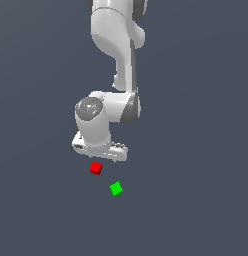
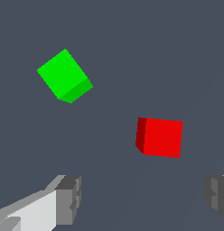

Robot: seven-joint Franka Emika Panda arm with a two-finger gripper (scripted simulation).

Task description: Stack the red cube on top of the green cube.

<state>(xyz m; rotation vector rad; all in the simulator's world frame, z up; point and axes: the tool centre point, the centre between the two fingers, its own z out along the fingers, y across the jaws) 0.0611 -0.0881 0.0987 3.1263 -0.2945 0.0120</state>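
Note:
The red cube [image 1: 96, 168] lies on the dark grey floor just below the white hand in the exterior view. The green cube [image 1: 116, 188] rests a short way off, toward the exterior view's lower right of the red one; the two do not touch. My gripper [image 1: 102, 159] hovers above and slightly behind the red cube. In the wrist view the red cube [image 2: 160, 137] and the green cube [image 2: 64, 75] both lie free beyond the fingertips [image 2: 69, 198]. The gripper [image 2: 143, 198] is open, with nothing between its fingers.
A flat dark grey floor [image 1: 196, 200] stretches all around the cubes. The white arm [image 1: 118, 55] rises above the hand toward the exterior view's top.

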